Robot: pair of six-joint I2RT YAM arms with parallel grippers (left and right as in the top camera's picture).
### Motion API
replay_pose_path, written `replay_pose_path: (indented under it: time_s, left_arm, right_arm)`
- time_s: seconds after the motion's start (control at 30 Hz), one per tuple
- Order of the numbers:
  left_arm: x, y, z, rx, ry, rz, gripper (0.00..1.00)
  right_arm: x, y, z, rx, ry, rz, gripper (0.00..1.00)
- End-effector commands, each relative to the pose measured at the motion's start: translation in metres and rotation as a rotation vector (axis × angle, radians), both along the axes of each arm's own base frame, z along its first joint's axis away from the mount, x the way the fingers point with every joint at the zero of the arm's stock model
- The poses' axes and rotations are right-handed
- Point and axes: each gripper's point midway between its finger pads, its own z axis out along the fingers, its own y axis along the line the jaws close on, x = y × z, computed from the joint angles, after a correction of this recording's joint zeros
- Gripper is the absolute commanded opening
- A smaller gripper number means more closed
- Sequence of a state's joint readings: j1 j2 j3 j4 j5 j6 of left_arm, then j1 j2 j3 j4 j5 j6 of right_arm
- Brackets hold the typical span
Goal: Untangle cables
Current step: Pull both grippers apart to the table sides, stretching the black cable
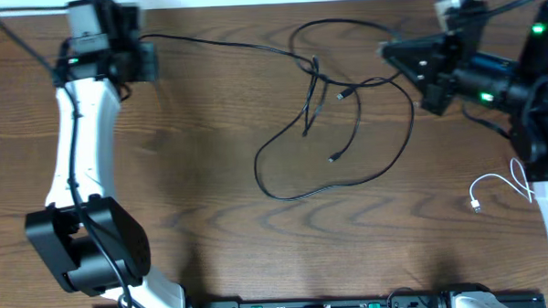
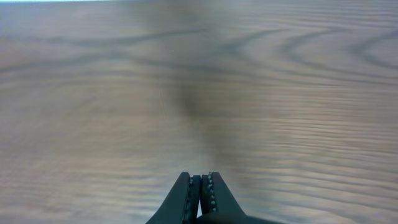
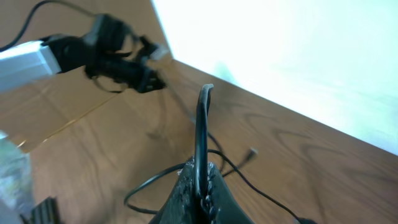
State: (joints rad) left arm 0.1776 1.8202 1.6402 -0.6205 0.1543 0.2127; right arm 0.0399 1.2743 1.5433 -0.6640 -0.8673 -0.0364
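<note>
The black cables (image 1: 312, 79) lie on the far middle of the table (image 1: 213, 248). Several strands cross in one knot, a wide loose loop (image 1: 294, 197) sags toward the near side, and two small plug ends (image 1: 343, 95) dangle inside it. One long strand runs from the knot to the left gripper (image 1: 150, 58). The white cable (image 1: 490, 177) lies well apart, by the right arm's base, and is not part of the tangle.

The right gripper (image 3: 200, 183) has its jaws clenched on a black strand, which rises stiffly out of them in the right wrist view. The left gripper (image 2: 200, 183) has its jaws pressed together. Overhead the long strand seems to end there, but the left wrist view shows only a bit of black cord at the fingers, so I cannot tell whether it is truly held.

The main danger is tension. If both arms hold strands that lead into the same knot and pull apart, the crossing will likely cinch tighter instead of opening. A plug end could also catch on a neighbouring strand and drag the whole bundle along. If the left grip is only marginal, the thin cord may slip free as soon as it is loaded. A sideways sweep by the right arm might snag the white cable and pull it into the mess. The cords are thin and springy, so the loop may flop back over itself when it is let go.
</note>
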Motion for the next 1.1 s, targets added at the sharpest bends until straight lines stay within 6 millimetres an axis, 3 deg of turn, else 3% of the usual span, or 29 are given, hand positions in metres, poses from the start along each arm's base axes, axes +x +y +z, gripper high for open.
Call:
replay_pose_path:
  time_s: [0.0, 0.27, 0.43, 0.57, 0.73, 0.97, 1.07]
  left_arm:
    - [-0.010, 0.057, -0.019, 0.041, 0.056, 0.143, 0.08]
    - [-0.034, 0.129, -0.043, 0.023, 0.110, 0.300, 0.07]
    - [-0.044, 0.150, -0.069, -0.006, 0.168, 0.357, 0.07]
    - [-0.046, 0.150, -0.091, -0.021, 0.216, 0.357, 0.08]
    - [-0.041, 0.144, -0.095, -0.025, 0.219, 0.343, 0.08]
    - [-0.035, 0.129, -0.095, -0.094, 0.202, 0.295, 0.07]
    - [-0.031, 0.117, -0.095, -0.097, 0.201, 0.269, 0.07]
  right_arm:
    - [-0.006, -0.022, 0.013, 0.023, -0.017, -0.044, 0.01]
    - [-0.021, -0.072, 0.039, 0.016, -0.109, -0.208, 0.01]
    - [-0.045, -0.106, 0.061, 0.007, -0.191, -0.330, 0.01]
    - [-0.062, -0.126, 0.073, 0.013, -0.226, -0.400, 0.01]
    - [-0.071, -0.151, 0.076, 0.033, -0.225, -0.463, 0.01]
    - [-0.071, -0.156, 0.072, 0.046, -0.209, -0.446, 0.01]
    - [-0.067, -0.156, 0.065, 0.058, -0.176, -0.435, 0.11]
